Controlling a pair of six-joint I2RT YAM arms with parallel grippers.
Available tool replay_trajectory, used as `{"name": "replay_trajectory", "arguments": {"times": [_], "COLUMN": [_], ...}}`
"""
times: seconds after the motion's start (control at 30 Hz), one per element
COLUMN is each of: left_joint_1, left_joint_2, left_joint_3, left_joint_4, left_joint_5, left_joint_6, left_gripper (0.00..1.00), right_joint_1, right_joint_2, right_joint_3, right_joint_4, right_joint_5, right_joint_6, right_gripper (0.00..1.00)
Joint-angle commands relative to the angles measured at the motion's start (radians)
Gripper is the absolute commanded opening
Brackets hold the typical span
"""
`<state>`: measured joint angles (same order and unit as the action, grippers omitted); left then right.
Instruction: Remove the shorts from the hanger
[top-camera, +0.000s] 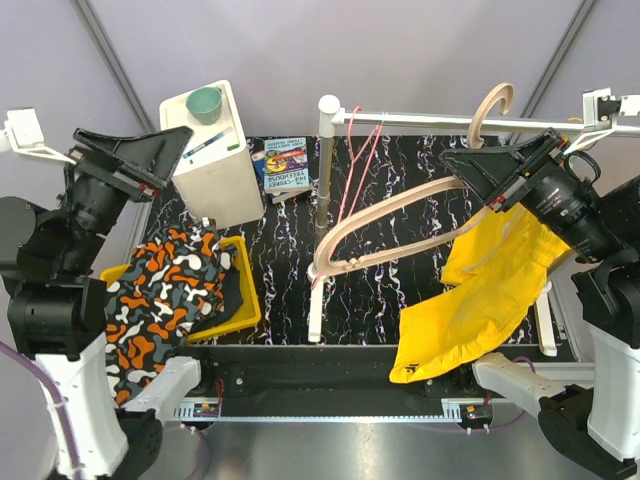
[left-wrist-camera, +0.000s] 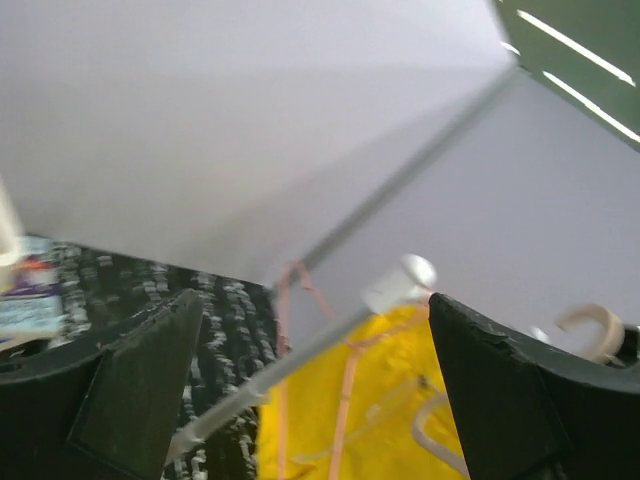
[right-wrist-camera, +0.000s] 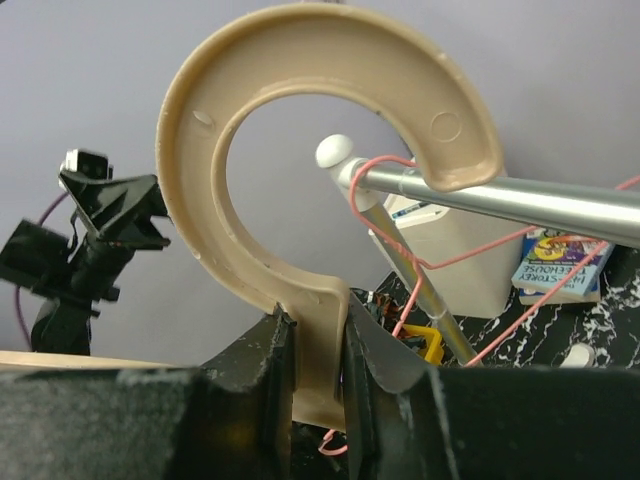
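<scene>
My right gripper (top-camera: 478, 180) is shut on the neck of a beige plastic hanger (top-camera: 385, 203). The hanger's arms reach left over the table and its hook (top-camera: 492, 105) rises beside the metal rail (top-camera: 420, 122). From the right wrist, that gripper (right-wrist-camera: 318, 330) clamps the hanger (right-wrist-camera: 200, 130) just under the hook, which curls free in front of the rail (right-wrist-camera: 540, 200). The yellow shorts (top-camera: 480, 300) lie spread below my right arm, their upper edge hidden by the gripper. My left gripper (top-camera: 165, 158) is open and raised at the left; its wrist view looks between its jaws (left-wrist-camera: 312, 300) at the shorts (left-wrist-camera: 390, 400).
A pink wire hanger (top-camera: 358, 150) hangs on the rail beside the white stand post (top-camera: 322, 200). At the left, a yellow bin (top-camera: 250, 300) holds a patterned garment (top-camera: 160, 290). Behind it stands a white box (top-camera: 215, 165) with a green cup (top-camera: 205, 103), and a book (top-camera: 287, 165).
</scene>
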<state>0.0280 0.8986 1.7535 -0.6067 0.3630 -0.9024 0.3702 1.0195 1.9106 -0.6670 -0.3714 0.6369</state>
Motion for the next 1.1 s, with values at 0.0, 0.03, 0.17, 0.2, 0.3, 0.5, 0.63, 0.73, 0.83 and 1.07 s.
{"name": "replay_trajectory", "arguments": {"times": [0.0, 0.03, 0.17, 0.2, 0.3, 0.5, 0.63, 0.73, 0.83, 1.07], "left_joint_1": [-0.245, -0.325, -0.613, -0.635, -0.715, -1.005, -1.210, -1.293, -1.355, -1.442], "left_joint_2": [0.104, 0.130, 0.244, 0.250, 0.301, 0.421, 0.499, 0.540, 0.606, 0.692], "left_joint_3": [0.075, 0.125, 0.204, 0.210, 0.244, 0.392, 0.468, 0.506, 0.589, 0.698], "left_joint_4": [0.228, 0.223, 0.193, 0.179, 0.133, -0.164, -0.303, -0.355, -0.436, -0.485], "left_joint_5": [0.153, 0.128, 0.077, 0.062, 0.071, -0.114, -0.335, -0.435, -0.519, -0.653], "left_joint_6": [-0.035, 0.000, 0.063, 0.075, 0.094, 0.301, 0.393, 0.408, 0.422, 0.427], "left_gripper": [0.99, 0.99, 0.99, 0.99, 0.97, 0.81, 0.75, 0.74, 0.70, 0.49], "right_joint_1": [0.004, 0.003, 0.001, 0.003, 0.003, 0.004, 0.003, 0.003, 0.003, 0.003], "right_joint_2": [0.026, 0.036, 0.047, 0.045, 0.031, 0.002, 0.011, 0.010, 0.001, -0.002], "right_joint_3": [-0.018, -0.012, -0.016, -0.019, -0.048, -0.120, -0.104, -0.099, -0.096, -0.064], "right_joint_4": [0.159, 0.150, 0.135, 0.121, 0.087, 0.037, -0.020, -0.048, -0.059, -0.097], "right_joint_5": [-0.142, -0.158, -0.202, -0.208, -0.227, -0.193, -0.172, -0.159, -0.153, -0.130], "right_joint_6": [-0.086, -0.121, -0.216, -0.258, -0.328, -0.378, -0.394, -0.399, -0.387, -0.344], "right_gripper": [0.00, 0.00, 0.00, 0.00, 0.00, 0.00, 0.00, 0.00, 0.00, 0.00]}}
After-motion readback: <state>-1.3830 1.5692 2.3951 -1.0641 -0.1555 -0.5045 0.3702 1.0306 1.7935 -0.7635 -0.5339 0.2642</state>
